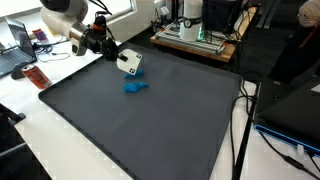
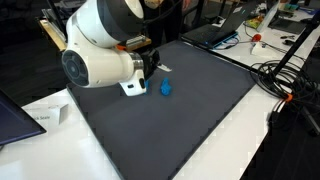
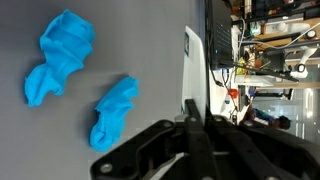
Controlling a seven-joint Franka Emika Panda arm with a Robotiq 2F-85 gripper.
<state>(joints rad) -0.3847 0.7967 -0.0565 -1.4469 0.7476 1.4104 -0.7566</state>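
gripper (image 3: pixel 190 112) pinched closed, arm (image 2: pixel 100 50) low beside blue cloth (image 3: pixel 115 112).

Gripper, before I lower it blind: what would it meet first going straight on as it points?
The gripper probably meets bare gray mat, just beside the nearer blue cloth; depth unclear.

A wide dark grey rubbery mat (image 1: pixel 150 120) lies under the jaws and spreads far out on every side, covering most of a white table (image 1: pixel 50 135). Behind the jaws, bright daylight comes through a window (image 1: pixel 20 10) above an open black laptop (image 1: pixel 14 52). Across the mat from the jaws stands a machine on a wooden board (image 1: pixel 195 38). Thin black cables (image 1: pixel 246 105) trail over the table's edge, well away from the jaws.
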